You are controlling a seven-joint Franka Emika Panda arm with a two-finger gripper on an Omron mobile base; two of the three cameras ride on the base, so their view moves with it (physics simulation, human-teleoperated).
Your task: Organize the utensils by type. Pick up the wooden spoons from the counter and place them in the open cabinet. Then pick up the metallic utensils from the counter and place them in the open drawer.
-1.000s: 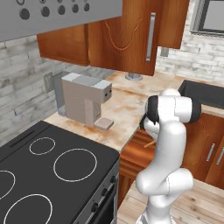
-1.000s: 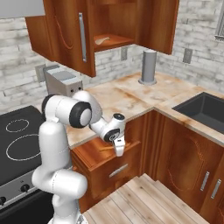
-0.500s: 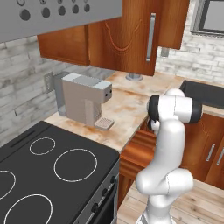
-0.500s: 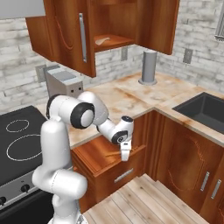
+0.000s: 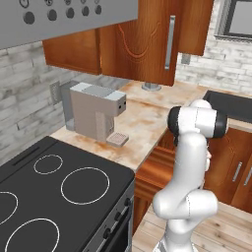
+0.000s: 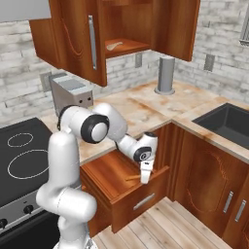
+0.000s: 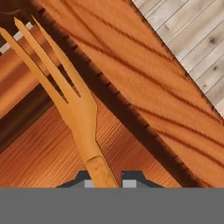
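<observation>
An orange-brown fork [image 7: 78,113] with three long tines juts from my gripper [image 7: 107,179], whose fingers are shut on its handle. In the right base view the gripper [image 6: 145,179] points down over the front right part of the open drawer [image 6: 104,170], with the fork [image 6: 133,177] sticking out to its left just above the drawer floor. The hand view looks down on the drawer's floor [image 7: 48,162] and front wall [image 7: 144,100]. A pale spoon [image 6: 115,46] lies on the shelf of the open cabinet [image 6: 129,47].
A coffee machine [image 5: 96,110] stands on the counter [image 5: 142,118] beside the black stove [image 5: 49,197]. A grey cylinder [image 6: 166,75] stands at the counter's back and a dark sink [image 6: 228,121] lies to the right. The open cabinet door [image 6: 80,39] hangs above the counter.
The gripper has moved with the fork a little to the right and down, toward the drawer's front wall. The drawer has also slid further open. Nothing else has moved.
</observation>
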